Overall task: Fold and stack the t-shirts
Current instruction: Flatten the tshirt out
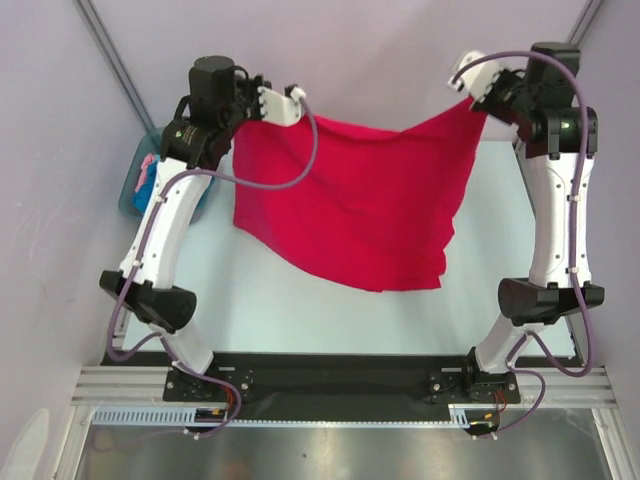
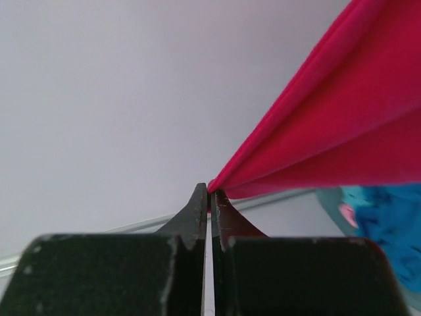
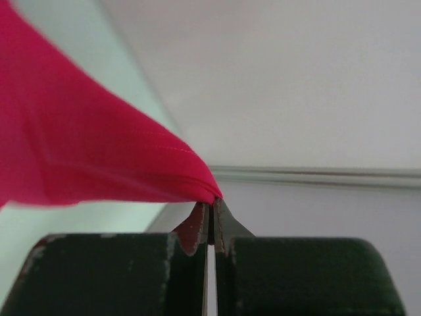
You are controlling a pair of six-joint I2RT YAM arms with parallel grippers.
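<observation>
Pale lilac walls close around a smooth white table (image 1: 280, 300). A black base plate (image 1: 330, 375) at its near edge carries two white-and-black arms, the left arm (image 1: 165, 230) and the right arm (image 1: 555, 220).

One crimson-red t-shirt (image 1: 350, 200) hangs in the air between them, spread like a sheet. Its top edge sags in a shallow curve from one pinched corner to the other. Its lower edge drops to a blunt point over the middle of the table; whether it touches the surface cannot be told. The cloth is thin, soft and matte, with loose folds.

The left gripper (image 2: 210, 192) is clamped on the shirt's upper left corner, its two dark fingers pressed together and the fabric gathered into tight pleats at their tips. The right gripper (image 3: 212, 203) is likewise closed on the upper right corner, where a stitched hem runs along the cloth.

One grey-teal plastic tub (image 1: 133, 195) stands at the far left, partly behind the left arm. Inside lie one turquoise-blue t-shirt (image 2: 391, 227) and one pale pink t-shirt (image 2: 347, 214), both crumpled, the pink mostly hidden.

Two purple cables (image 1: 300, 170) loop along the arms, one on each.
</observation>
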